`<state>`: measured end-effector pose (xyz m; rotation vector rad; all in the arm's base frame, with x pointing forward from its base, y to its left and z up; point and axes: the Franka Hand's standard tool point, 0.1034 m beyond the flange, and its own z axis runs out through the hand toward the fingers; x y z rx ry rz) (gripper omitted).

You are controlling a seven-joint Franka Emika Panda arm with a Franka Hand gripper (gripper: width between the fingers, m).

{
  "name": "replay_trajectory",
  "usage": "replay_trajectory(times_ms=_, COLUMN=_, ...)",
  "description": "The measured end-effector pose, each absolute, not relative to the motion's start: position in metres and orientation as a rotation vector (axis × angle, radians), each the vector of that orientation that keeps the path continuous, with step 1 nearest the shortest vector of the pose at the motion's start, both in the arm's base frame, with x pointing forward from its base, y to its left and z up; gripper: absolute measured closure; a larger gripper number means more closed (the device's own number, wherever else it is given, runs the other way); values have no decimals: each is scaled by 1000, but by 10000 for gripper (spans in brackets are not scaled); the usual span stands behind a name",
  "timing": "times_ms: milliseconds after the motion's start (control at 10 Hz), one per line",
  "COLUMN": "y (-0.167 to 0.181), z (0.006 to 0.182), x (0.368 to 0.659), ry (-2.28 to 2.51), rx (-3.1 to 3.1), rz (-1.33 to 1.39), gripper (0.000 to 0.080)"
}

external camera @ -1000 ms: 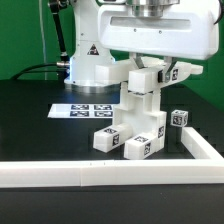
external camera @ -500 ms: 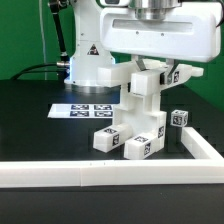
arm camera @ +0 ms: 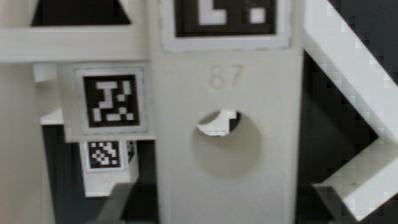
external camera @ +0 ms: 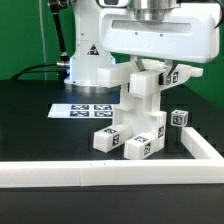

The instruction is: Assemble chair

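The partly built white chair (external camera: 138, 135) stands mid-table, made of blocky tagged pieces. A white chair part (external camera: 141, 92) lies level across the top of it. My gripper (external camera: 150, 72) comes down from above and straddles that part. In the wrist view the part (arm camera: 222, 95) fills the middle, with a tag at one end, the number 87 and a round hole. My gripper (arm camera: 228, 205) has one dark finger (arm camera: 130, 200) on each side of it, close against its flanks. A second tagged chair piece (arm camera: 107, 100) lies beyond.
A small tagged white block (external camera: 179, 117) lies at the exterior view's right of the chair. The marker board (external camera: 78, 110) lies behind at the left. The long white border rail (external camera: 90, 176) runs along the front and up the right side (external camera: 203, 148). The robot base (external camera: 90, 55) stands behind.
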<state>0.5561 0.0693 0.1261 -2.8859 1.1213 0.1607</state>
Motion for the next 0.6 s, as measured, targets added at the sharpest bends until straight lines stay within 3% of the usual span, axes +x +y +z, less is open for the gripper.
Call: replay_trajectory(times_ms=600, y=67, z=124, x=555, ry=1120, rx=-2888, rz=158, gripper=509)
